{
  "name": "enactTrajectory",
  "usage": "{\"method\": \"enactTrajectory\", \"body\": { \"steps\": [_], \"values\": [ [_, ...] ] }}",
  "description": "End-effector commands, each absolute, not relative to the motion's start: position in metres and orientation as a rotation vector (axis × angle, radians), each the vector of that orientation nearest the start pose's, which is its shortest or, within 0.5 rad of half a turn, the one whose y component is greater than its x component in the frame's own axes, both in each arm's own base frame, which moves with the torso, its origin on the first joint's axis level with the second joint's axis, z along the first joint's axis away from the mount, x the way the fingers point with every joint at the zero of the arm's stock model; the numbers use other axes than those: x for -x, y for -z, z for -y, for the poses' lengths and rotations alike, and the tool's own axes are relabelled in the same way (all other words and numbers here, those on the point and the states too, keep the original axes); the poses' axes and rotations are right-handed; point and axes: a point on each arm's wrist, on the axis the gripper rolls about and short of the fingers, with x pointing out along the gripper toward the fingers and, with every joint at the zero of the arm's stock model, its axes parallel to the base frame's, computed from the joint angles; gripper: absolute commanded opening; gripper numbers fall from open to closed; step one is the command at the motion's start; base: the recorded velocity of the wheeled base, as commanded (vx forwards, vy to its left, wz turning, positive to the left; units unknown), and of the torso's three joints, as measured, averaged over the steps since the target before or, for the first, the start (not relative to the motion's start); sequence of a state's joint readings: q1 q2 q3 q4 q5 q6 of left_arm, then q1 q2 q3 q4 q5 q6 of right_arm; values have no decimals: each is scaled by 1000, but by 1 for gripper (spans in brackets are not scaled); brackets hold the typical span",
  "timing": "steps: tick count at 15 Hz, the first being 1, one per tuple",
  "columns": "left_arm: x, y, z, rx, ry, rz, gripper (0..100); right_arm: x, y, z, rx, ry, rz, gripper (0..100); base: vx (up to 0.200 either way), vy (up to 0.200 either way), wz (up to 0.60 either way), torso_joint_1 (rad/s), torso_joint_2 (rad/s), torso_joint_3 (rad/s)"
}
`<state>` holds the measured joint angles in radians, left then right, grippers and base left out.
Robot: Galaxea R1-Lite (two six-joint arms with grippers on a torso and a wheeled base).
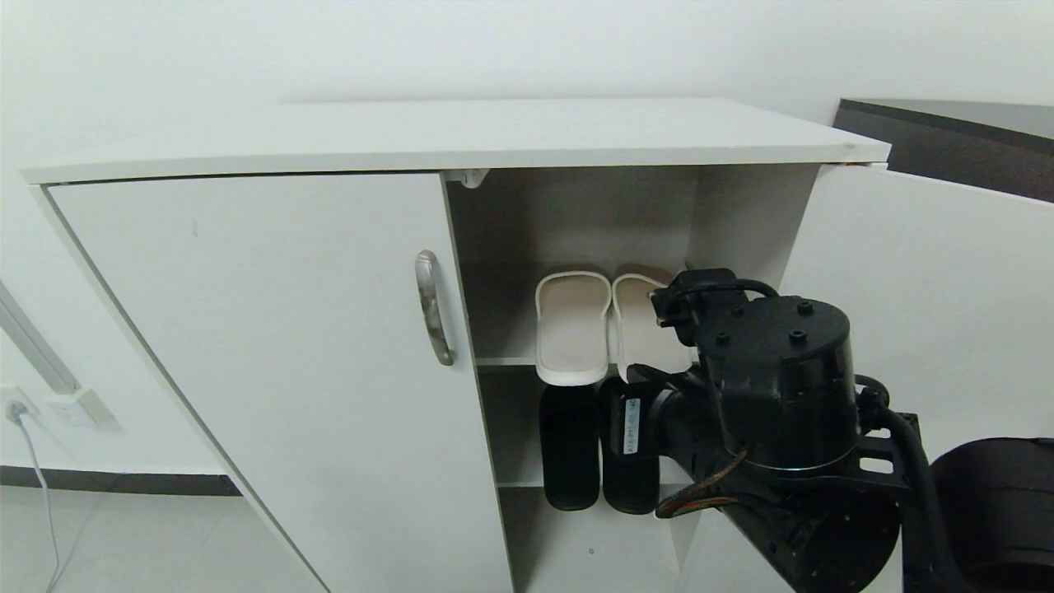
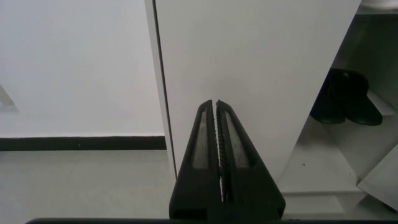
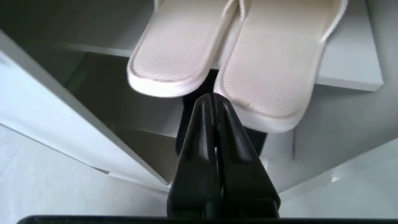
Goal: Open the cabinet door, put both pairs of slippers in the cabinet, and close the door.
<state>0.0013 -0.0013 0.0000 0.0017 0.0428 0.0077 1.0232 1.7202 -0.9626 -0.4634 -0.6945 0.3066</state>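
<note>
The white rectangular wooden cabinet stood with its right-hand door swung wide at about 3 o'clock of the opening, while the left-hand door, with a curved brushed-metal handle, was shut. Both pairs were inside. The cream-white foam slippers lay side by side on the upper shelf, and the black matte slippers sat directly below them at 6 o'clock on the lower shelf. The right arm's black claw pointed into the opening just under the cream heels, its fingers clenched together with nothing visible between them. The left arm's black claw was likewise clenched and empty, facing the shut door from outside. Judging from this, only withdrawing the arm and closing the open door remained. The main hazard was the cream pair: their heels overhung the shelf's front edge, close above the right claw, so lifting the wrist while backing out could have caught a heel and dragged a slipper off the shelf. The black heels also seemed to jut past their shelf, so the door might have met them on the way round, stopping short or knocking a slipper askew. Pushing the door while the bulky right wrist sat in the opening could have pinched the arm against the frame.
</note>
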Motion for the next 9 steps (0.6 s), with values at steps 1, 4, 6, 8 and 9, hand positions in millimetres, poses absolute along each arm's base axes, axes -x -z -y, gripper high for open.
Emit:
{"method": "enactTrajectory", "body": {
  "steps": [1,4,6,8,9],
  "values": [
    [23,-75,-1,-8,-44,-2,0,-175,-203,-264,-78,-300,-241,0,0,0,0,0,0,0],
    [23,-75,-1,-6,-44,-2,0,-175,-196,-264,-61,-299,-257,0,-133,0,0,2,3,0],
    [23,-75,-1,-5,-44,-2,0,-175,-195,-265,-57,-299,-260,0,-200,0,0,7,0,2],
    [23,-75,-1,-5,-44,-2,0,-175,-192,-266,-54,-299,-265,0,-200,0,0,-5,7,7],
    [23,-75,-1,-5,-44,-2,0,-176,-189,-268,-52,-297,-267,0,-200,0,0,-2,7,2]
  ]
}}
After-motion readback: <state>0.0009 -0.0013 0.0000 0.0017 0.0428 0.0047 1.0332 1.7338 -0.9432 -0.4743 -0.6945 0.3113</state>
